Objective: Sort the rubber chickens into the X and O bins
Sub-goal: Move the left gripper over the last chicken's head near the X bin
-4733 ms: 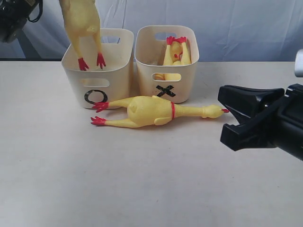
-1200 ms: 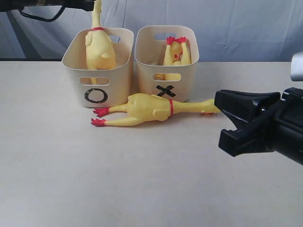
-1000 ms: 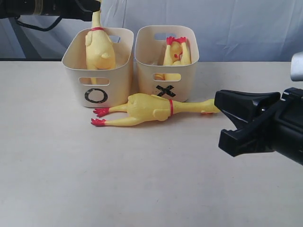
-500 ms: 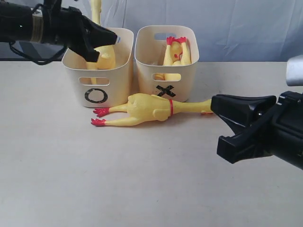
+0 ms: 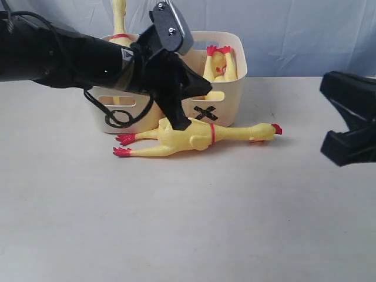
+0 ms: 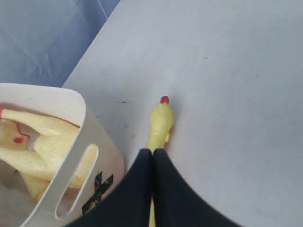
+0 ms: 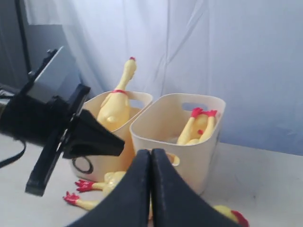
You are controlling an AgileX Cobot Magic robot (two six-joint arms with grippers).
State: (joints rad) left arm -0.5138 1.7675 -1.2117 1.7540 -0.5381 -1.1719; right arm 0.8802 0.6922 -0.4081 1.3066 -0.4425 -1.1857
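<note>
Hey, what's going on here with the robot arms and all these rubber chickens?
A two-armed robot is sorting rubber chickens into two bins. One chicken stands upright in the O bin, and the X bin holds at least one more. The left gripper reaches down over the last chicken lying on the table. The right gripper waits off to the side.

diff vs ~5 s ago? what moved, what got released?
The left gripper let go of the chicken in the O bin, which now stands head-up in the O bin, then swung down and across to just above the chicken on the table. The right gripper pulled back toward the right edge. The table chicken shifted slightly, and the X bin with its contents is unchanged.
</note>
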